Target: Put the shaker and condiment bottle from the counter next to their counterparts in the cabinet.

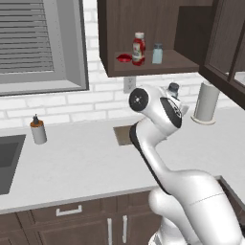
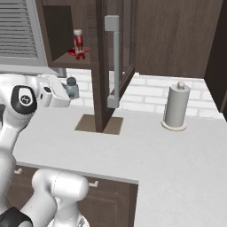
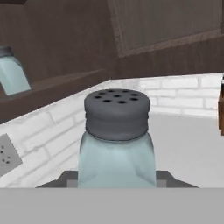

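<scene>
Holding the shaker [image 3: 117,140] upright, gripper [image 2: 66,94] pinched on its glass body, dark perforated cap up and clear of the fingers. Sitting well off the counter [image 1: 86,162], just under the cabinet [image 1: 143,70] shelf edge in the left base view.

Key relation: shelf is above and beyond the hand, so next move likely up and forward, long axis kept vertical. Counterpart shaker [image 1: 157,53] stands on the shelf toward the right; condiment bottle [image 1: 139,49] already up there beside the low red item [image 1: 124,58]. Free spot looks to be right of the counterpart shaker, touching nothing.

Risk, judged: cap clipping the shelf lip on the way up, and the open cabinet door [image 2: 113,62] close on the right side.
</scene>
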Robot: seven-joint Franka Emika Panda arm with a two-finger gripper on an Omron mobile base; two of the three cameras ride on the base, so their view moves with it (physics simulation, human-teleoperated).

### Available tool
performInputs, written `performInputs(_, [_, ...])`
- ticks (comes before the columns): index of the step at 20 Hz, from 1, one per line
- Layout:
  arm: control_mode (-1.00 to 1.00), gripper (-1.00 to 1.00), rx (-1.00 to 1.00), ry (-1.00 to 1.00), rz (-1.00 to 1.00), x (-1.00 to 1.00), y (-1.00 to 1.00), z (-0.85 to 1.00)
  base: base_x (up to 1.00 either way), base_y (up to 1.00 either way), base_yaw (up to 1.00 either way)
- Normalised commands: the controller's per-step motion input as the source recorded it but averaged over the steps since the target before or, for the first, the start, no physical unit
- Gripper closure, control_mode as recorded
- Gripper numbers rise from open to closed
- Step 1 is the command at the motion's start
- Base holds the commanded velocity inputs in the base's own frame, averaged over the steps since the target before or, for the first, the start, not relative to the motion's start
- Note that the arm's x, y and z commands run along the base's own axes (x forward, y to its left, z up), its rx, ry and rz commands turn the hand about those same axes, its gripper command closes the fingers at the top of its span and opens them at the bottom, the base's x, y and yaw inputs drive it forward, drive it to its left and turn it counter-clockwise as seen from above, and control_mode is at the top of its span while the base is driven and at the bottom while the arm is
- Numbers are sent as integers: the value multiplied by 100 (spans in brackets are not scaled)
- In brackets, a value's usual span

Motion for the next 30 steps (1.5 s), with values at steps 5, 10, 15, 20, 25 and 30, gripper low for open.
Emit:
performInputs(5, [-100, 100, -3, -1, 10, 2, 0, 45, 0, 0, 0])
performInputs(10, [-100, 100, 0, 6, 6, 36, -9, 27, 0, 0, 0])
performInputs(15, [-100, 100, 0, 2, 7, 6, -5, 41, 0, 0, 0])
performInputs(20, [-100, 100, 0, 0, 10, -5, 0, 52, 0, 0, 0])
performInputs(25, [-100, 100, -1, 0, 15, -13, 0, 44, 0, 0, 0])
performInputs(30, [-100, 100, -7, 0, 24, 0, 8, -1, 0, 0, 0])
